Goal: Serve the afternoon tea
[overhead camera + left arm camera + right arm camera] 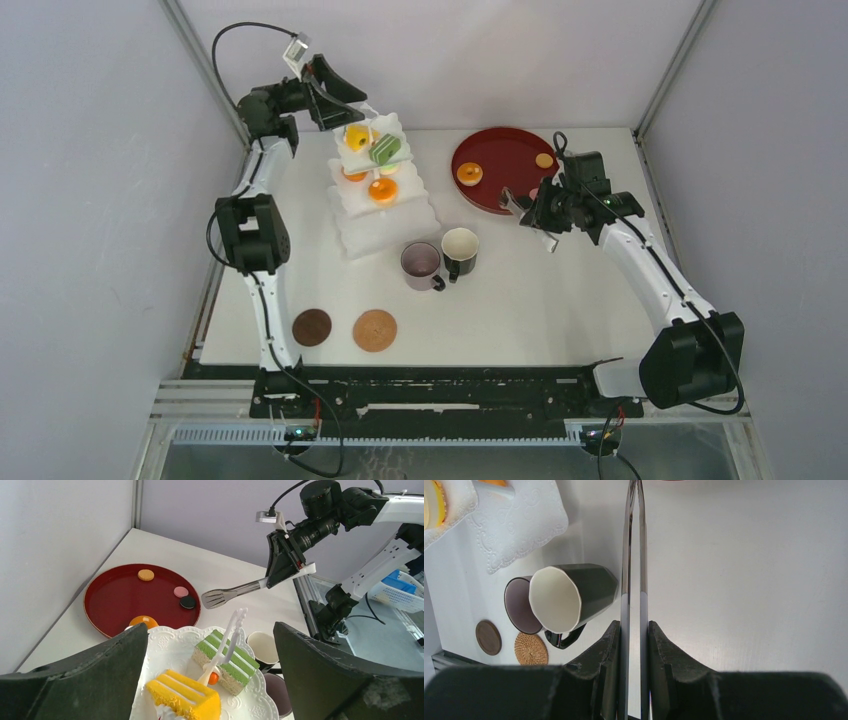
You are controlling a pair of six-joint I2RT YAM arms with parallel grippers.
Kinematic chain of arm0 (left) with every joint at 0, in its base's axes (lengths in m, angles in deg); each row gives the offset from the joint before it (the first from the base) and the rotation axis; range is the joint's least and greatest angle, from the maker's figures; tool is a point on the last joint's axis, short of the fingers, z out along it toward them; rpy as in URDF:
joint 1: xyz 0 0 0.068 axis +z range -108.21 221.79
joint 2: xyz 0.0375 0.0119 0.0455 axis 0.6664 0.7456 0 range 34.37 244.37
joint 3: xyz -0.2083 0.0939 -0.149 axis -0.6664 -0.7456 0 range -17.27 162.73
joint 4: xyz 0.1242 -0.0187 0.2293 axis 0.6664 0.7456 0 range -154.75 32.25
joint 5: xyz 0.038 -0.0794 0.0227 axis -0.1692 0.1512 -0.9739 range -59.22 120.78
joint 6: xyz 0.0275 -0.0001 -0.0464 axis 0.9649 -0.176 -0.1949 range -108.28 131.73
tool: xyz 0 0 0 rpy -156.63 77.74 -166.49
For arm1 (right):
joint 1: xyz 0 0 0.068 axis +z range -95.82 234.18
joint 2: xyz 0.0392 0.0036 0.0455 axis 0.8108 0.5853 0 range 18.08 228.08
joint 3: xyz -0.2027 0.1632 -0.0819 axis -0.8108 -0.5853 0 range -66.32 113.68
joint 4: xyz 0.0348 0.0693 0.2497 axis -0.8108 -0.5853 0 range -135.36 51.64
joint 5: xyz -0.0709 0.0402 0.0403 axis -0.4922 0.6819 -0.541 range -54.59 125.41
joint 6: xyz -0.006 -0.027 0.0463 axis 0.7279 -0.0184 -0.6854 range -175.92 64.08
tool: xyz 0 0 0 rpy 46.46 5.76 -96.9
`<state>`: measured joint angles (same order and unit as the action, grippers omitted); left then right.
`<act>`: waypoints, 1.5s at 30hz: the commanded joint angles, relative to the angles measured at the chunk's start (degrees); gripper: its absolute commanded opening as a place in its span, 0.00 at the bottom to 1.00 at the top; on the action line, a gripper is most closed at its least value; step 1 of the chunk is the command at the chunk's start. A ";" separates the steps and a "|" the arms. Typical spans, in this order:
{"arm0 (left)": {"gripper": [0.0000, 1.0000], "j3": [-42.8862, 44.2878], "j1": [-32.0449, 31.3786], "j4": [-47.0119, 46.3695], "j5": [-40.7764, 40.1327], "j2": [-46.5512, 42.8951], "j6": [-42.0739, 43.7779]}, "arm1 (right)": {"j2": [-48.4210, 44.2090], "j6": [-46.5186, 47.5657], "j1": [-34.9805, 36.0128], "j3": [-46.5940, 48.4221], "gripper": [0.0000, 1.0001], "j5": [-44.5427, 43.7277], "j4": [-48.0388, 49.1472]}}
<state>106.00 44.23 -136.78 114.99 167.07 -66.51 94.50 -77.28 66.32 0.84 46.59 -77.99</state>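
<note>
Dark coaster [312, 327], woven coaster [375, 330] by table's [560, 300] near edge, open room rightward. Black mug [460, 246] just beside mauve mug [421, 261] mid-table. Stand [385, 225] near far left corner, left tool [210, 626] wide above. Right tool [633, 625] gripping tongs [625, 580] by tray [500, 155].

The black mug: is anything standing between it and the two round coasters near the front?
Only the mauve mug, which stands close beside the black mug on the side facing the coasters. Beyond it the table is bare up to the dark coaster and the woven coaster.
</note>
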 commanded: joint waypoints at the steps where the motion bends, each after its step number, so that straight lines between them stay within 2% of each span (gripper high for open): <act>1: 1.00 -3.39 -0.17 -6.48 -0.16 -5.17 -3.08 | -0.20 -0.87 0.43 3.24 0.07 0.69 3.16; 9: 0.99 -5.45 -1.53 -6.78 0.37 -5.55 -2.88 | -0.13 -1.04 0.51 3.24 0.07 0.74 3.40; 12: 0.90 -5.72 -2.05 -6.79 0.28 -5.55 -3.09 | -0.13 -1.05 0.60 3.24 0.07 0.87 3.51; 14: 0.88 -5.73 -2.17 -6.77 -0.03 -5.57 -3.23 | -0.13 -1.18 0.60 3.24 0.07 0.87 3.39; 20: 0.63 -5.47 -2.55 -6.77 0.53 -5.50 -4.15 | -0.21 -1.05 0.69 3.24 0.07 0.69 2.92; 24: 0.54 -5.57 -2.68 -6.74 0.65 -5.50 -4.71 | -0.47 -0.96 0.73 3.24 0.07 0.44 2.68; 27: 0.42 -5.41 -2.86 -6.79 0.81 -5.53 -4.87 | -0.57 -0.89 0.78 3.24 0.07 0.25 2.51; 32: 0.32 -5.05 -3.09 -6.74 0.47 -5.83 -5.00 | -0.84 -0.79 0.78 3.24 0.07 0.11 2.20; 36: 0.17 -4.72 -3.28 -6.80 0.13 -5.86 -5.25 | -0.92 -0.78 0.78 3.24 0.07 0.08 1.94; 42: 0.01 -3.61 -3.48 -6.78 -0.13 -5.77 -5.59 | -0.99 -0.72 0.77 3.24 0.06 0.08 1.67; 45: 0.00 -3.12 -3.45 -6.80 -0.25 -5.76 -5.95 | -1.10 -0.61 0.69 3.24 0.06 -0.01 1.49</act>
<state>101.54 41.32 -141.21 115.49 165.08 -70.86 94.72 -77.28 66.69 0.84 46.62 -78.10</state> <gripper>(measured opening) 0.017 0.294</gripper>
